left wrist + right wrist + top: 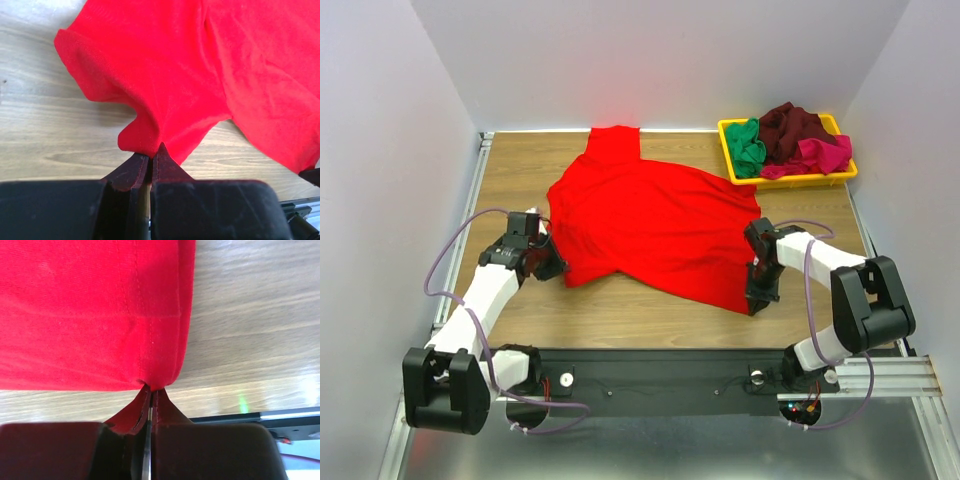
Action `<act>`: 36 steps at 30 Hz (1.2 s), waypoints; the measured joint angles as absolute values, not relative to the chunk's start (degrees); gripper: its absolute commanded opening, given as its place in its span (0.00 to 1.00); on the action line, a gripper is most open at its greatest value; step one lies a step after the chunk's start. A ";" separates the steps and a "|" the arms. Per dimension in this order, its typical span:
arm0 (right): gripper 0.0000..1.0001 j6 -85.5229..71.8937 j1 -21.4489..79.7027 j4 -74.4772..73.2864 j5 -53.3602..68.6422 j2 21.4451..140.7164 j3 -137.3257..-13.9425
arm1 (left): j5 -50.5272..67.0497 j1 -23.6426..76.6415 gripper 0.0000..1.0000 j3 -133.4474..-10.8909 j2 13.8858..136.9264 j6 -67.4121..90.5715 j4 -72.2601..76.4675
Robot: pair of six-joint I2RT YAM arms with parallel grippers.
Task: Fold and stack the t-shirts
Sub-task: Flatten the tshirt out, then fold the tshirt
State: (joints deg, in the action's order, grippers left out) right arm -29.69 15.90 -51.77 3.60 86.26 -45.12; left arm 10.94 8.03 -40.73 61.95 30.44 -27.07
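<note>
A bright red t-shirt lies spread on the wooden table, partly folded. My left gripper is shut on its near left edge; the left wrist view shows the cloth pinched at the fingertips. My right gripper is shut on the shirt's near right corner, and the hem is nipped between its fingertips. A green t-shirt, a dark maroon one and a magenta-pink one lie bunched in the yellow tray.
The yellow tray stands at the back right corner. White walls enclose the table on three sides. Bare wood runs between the shirt and the black base rail at the near edge.
</note>
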 measured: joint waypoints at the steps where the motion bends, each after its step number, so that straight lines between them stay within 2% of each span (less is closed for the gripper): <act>1: 0.00 -30.06 15.90 -52.21 3.62 85.80 -45.15 | 10.72 8.03 0.00 -40.73 61.56 30.37 -27.62; 22: 0.00 -34.57 17.87 -70.15 6.55 70.91 -47.64 | 7.70 8.03 0.00 -44.38 49.89 30.57 -44.93; 36: 0.00 -37.56 20.36 -75.48 9.85 64.88 -48.77 | 6.20 8.05 0.00 -48.77 44.10 31.62 -56.29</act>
